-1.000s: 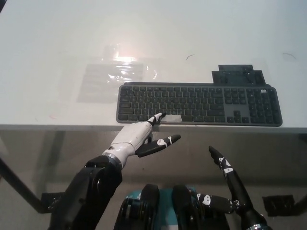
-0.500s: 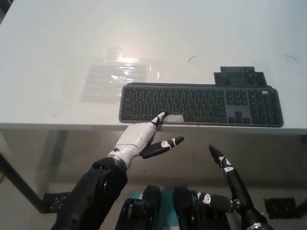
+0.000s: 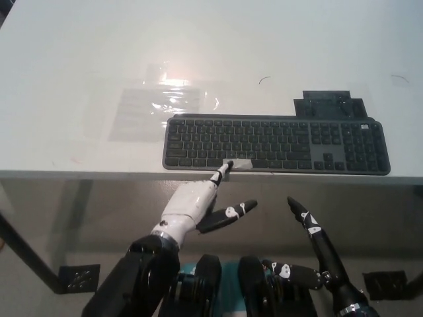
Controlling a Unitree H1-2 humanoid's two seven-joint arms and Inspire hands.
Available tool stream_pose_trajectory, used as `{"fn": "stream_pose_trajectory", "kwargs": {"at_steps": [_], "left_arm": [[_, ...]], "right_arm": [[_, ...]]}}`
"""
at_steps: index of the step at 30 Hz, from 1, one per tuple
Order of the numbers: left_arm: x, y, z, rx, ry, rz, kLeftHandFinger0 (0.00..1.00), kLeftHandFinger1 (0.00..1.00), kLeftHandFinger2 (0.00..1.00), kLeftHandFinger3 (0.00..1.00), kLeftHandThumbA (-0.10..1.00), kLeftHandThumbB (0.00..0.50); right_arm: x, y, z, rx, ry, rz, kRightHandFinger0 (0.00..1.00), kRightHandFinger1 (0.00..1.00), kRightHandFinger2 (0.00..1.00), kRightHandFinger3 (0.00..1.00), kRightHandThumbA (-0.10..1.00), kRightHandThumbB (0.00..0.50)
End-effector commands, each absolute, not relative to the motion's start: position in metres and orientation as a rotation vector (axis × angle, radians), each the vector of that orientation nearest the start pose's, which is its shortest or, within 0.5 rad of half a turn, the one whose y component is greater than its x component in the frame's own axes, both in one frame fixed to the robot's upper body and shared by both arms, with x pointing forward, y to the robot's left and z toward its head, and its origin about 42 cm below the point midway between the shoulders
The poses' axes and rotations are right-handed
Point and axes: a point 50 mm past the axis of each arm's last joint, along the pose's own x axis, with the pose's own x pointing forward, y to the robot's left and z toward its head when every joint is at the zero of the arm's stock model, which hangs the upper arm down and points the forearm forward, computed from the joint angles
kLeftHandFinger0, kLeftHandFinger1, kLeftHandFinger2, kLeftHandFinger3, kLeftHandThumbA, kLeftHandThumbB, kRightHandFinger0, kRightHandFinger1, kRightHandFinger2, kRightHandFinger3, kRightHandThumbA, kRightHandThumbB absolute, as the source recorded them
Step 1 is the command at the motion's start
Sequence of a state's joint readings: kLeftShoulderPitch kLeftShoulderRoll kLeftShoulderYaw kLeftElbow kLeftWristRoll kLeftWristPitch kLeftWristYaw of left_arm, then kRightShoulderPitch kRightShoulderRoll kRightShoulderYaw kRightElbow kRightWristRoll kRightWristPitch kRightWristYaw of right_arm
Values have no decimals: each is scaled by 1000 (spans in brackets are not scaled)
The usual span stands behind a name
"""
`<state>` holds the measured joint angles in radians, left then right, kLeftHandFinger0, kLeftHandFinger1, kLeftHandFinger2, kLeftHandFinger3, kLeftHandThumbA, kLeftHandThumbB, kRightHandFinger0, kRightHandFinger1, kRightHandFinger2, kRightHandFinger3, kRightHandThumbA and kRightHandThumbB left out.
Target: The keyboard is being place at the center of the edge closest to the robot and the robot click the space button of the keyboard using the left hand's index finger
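A dark grey keyboard (image 3: 276,144) lies along the near edge of the white table (image 3: 79,72), slightly right of centre. Its space bar (image 3: 239,164) has a pale piece of tape on it. My white left hand (image 3: 193,201) reaches up from below the table edge, one finger stretched out with its tip touching the left end of the space bar, the other fingers curled and the thumb spread to the right. My black right hand (image 3: 316,238) rests low at the bottom right, below the table edge, fingers apart and holding nothing.
A clear plastic sheet (image 3: 158,105) lies flat on the table left of and behind the keyboard. A small dark flat object (image 3: 333,104) sits just behind the keyboard's right part. Table legs and floor show below the near edge.
The left hand has shifted a little right and back, its outstretched fingertip moving from the keys just beyond the space bar onto the bar itself. The right hand has barely moved. The camera view shifted slightly.
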<state>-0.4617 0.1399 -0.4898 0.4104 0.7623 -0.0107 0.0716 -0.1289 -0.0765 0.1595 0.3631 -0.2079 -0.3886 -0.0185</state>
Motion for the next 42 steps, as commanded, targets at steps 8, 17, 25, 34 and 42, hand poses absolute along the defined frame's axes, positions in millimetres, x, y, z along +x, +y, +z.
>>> {"fn": "stream_pose_trajectory", "kwargs": {"at_steps": [8, 17, 25, 34, 42], "left_arm": [[353, 111, 164, 1026, -379, -484, 0, 1, 17, 1000, 1000, 348], [296, 123, 298, 844, -835, -354, 0, 0, 11, 1000, 1000, 403], [242, 170, 305, 458, -862, -462, 0, 0, 80, 1000, 1000, 444], [240, 206, 228, 398, -611, -500, 1000, 1000, 1000, 1000, 1000, 386], [254, 224, 163, 448, -464, -447, 1000, 1000, 1000, 1000, 1000, 424]], "right_arm": [[319, -183, 74, -274, -253, 235, 1000, 1000, 1000, 1000, 1000, 417], [320, -182, 73, -258, -249, 242, 1000, 1000, 1000, 1000, 1000, 402], [319, -182, 71, -277, -250, 242, 1000, 1000, 1000, 1000, 1000, 430], [316, -181, 65, -263, -232, 245, 1000, 1000, 1000, 1000, 1000, 440], [314, -180, 62, -238, -225, 245, 1000, 1000, 1000, 1000, 1000, 415]]}}
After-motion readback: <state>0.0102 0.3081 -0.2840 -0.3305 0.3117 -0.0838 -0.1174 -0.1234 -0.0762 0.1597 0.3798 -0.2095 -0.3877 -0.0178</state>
